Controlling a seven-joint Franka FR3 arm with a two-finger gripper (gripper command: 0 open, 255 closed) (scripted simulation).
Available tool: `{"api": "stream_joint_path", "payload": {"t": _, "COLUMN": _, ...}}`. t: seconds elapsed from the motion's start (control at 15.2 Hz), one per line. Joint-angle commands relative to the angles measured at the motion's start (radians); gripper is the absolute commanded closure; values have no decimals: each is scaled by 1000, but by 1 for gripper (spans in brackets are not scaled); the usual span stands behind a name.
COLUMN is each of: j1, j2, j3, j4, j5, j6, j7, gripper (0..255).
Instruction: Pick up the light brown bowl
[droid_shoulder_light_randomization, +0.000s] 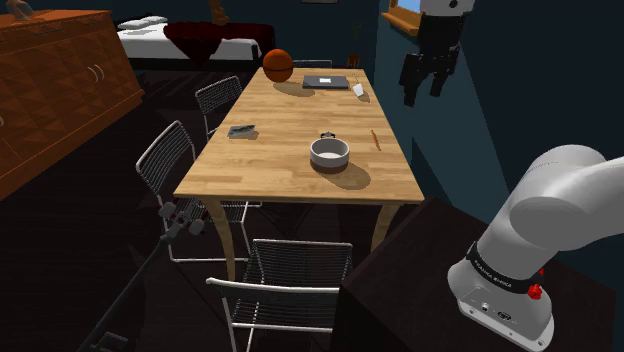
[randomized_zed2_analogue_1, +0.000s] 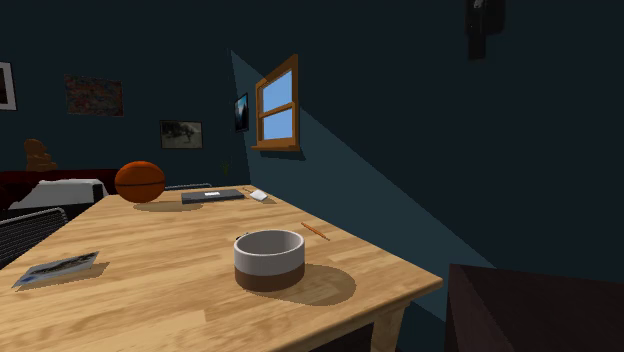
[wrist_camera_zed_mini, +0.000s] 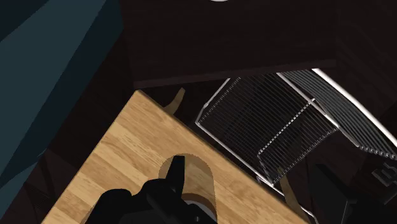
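One bowl on the table.
Gripper hangs high, well apart from it, fingers spread, holding nothing.

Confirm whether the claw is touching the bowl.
Apart. The shoulder view shows the claw hanging high above the table, a clear gap from the bowl.

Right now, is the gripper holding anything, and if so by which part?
Nothing is held. The gripper hangs open, high above the table, with the bowl sitting apart on the tabletop.
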Motion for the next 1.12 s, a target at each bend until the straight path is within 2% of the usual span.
{"api": "stream_joint_path", "payload": {"t": 0.0, "j1": 0, "j2": 0, "j3": 0, "j4": 0, "j5": 0, "j6": 0, "j7": 0, "gripper": 0}}
{"api": "stream_joint_path", "payload": {"t": 0.53, "j1": 0, "j2": 256, "j3": -38, "j4": -12, "j5": -8, "j6": 268, "j7": -35, "gripper": 0}}
{"api": "stream_joint_path", "payload": {"t": 1.06, "j1": 5, "j2": 560, "j3": -71, "j4": 69, "j5": 9, "j6": 490, "j7": -78, "gripper": 0}}
